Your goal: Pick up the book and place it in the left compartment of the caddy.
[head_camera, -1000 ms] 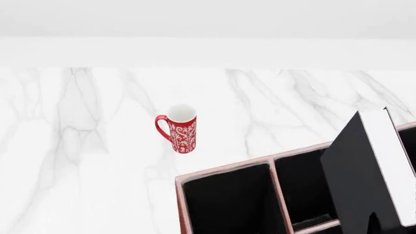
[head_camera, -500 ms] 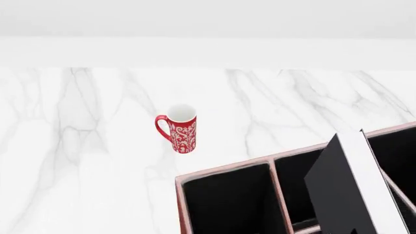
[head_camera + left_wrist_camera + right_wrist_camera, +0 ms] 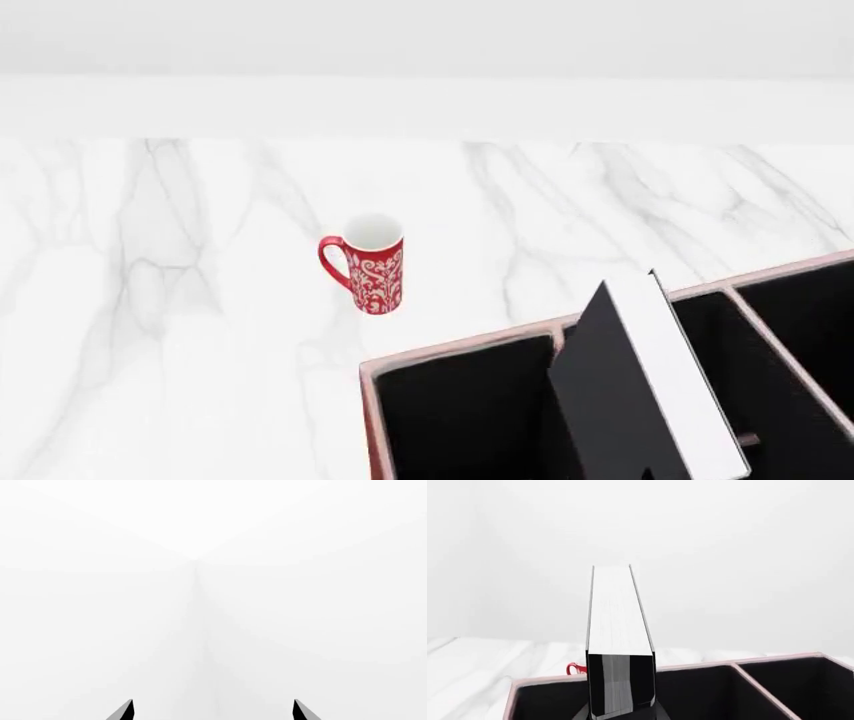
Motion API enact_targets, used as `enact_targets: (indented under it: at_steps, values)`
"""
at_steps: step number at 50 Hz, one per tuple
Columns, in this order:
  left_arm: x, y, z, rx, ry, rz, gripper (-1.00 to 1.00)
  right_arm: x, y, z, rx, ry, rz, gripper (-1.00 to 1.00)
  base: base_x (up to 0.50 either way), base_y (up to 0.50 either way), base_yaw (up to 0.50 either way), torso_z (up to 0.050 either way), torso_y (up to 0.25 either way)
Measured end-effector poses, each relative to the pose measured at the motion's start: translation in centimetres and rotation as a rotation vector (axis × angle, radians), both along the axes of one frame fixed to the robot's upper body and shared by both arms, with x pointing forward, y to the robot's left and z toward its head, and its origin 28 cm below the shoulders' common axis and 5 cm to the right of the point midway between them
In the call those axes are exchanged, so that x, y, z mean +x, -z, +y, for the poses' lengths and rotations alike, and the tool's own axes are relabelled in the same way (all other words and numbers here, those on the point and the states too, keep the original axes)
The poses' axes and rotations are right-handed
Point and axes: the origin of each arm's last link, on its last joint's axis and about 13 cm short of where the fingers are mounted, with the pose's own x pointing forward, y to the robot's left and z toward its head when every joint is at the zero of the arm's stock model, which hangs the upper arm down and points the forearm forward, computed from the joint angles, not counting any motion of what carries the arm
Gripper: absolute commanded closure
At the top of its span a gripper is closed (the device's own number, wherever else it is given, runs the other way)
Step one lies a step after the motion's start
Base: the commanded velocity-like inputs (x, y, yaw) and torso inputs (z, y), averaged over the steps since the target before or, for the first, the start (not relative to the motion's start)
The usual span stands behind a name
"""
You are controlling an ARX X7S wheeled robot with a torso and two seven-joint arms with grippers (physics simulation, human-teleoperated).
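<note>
While the right gripper [image 3: 622, 715] pinches the thick black hardcover book [image 3: 627, 395] above the reddish-brown leather-look caddy [image 3: 461, 350], its black-lined bays hold nothing; the left gripper [image 3: 212, 711] is spread.

The left gripper [image 3: 213, 711] shows only two black, pointed fingertips [image 3: 123, 711], perhaps with greyish inner faces.

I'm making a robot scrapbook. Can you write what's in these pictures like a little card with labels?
Table: white marble top
Mug: red mug with white swirls, upright on the marble, apart from the box
Box: reddish-brown leather-look caddy with black-lined bays
Book: thick black hardcover with white page edges, held upright above the caddy, over the divider beside the left compartment
Right gripper: hidden under the book
Left gripper: open, empty, facing blank white
</note>
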Motion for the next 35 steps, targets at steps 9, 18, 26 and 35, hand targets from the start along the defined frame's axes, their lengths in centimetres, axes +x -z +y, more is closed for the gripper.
enact_targets:
  at_steps: [9,18,26,35]
  values:
    - [0.0,0.0,0.0,0.0,0.0,-0.001,-1.0,0.6,0.7,0.9,0.014,-0.043,0.014,1.0,0.0,0.0,0.0,0.0,0.001]
    - [0.0,0.0,0.0,0.0,0.0,-0.001,-1.0,1.2,1.4,1.7,0.022,-0.082,0.03,1.0,0.0,0.0,0.0,0.001,0.0]
    - [0.0,0.0,0.0,-0.001,0.001,0.0,-1.0,1.6,1.9,2.3,0.025,-0.105,0.044,1.0,0.0,0.0,0.0,0.0,0.001]
    - [0.1,0.0,0.0,-0.002,0.002,0.0,-1.0,2.2,2.3,2.7,0.027,-0.114,0.057,1.0,0.0,0.0,0.0,0.0,0.001]
